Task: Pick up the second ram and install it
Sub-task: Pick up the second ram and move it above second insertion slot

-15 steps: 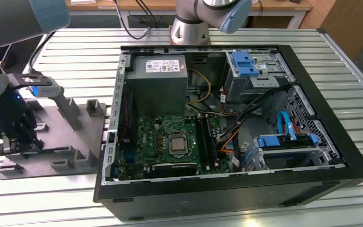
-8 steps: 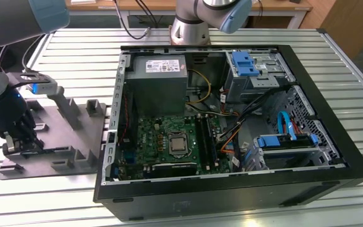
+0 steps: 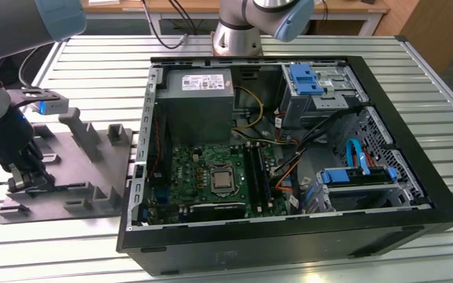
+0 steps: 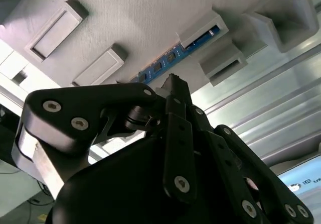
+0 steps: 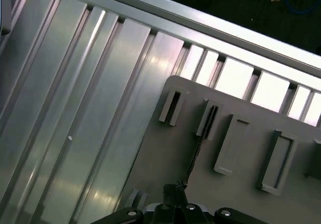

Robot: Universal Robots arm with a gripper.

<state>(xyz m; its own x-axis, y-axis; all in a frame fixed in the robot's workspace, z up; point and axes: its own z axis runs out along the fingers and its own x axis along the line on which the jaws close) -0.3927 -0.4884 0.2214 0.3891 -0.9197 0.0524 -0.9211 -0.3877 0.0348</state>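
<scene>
Grey plastic marks our landmark in the exterior view: a holder plate (image 3: 92, 197) lying on the slatted aluminium desk (image 3: 92, 65). The arm's hand (image 3: 23, 177) is down over the plate's far side from the computer case (image 3: 289, 242). The case lies just beside the plate on the exterior view's right. It rests on its side with the cover off, which we judge is so the board faces up for a hand coming from above. Inside it are the green motherboard (image 3: 210, 177) with its long black memory slots (image 3: 256, 171), the grey power supply (image 3: 199, 100), drive cages with blue latches, and loose cables.

In the second wrist view, the second ram (image 4: 165, 62) is on the plate (image 4: 125, 13). It stands on its long edge, carried between raised slotted blocks (image 4: 200, 30) with its blue face and black chips showing. We think it is kept upright so that its free edge can be gripped. The hand (image 4: 173, 81) has its tip just beside the strip, but we cannot tell whether it touches. The hand is pressed together.

In the first wrist view, the plate (image 5: 170, 148) sits on the desk (image 5: 75, 108). A thin dark line, which we take for the ram (image 5: 196, 148) seen edge-on, runs from one slotted block toward the hand (image 5: 175, 190).
</scene>
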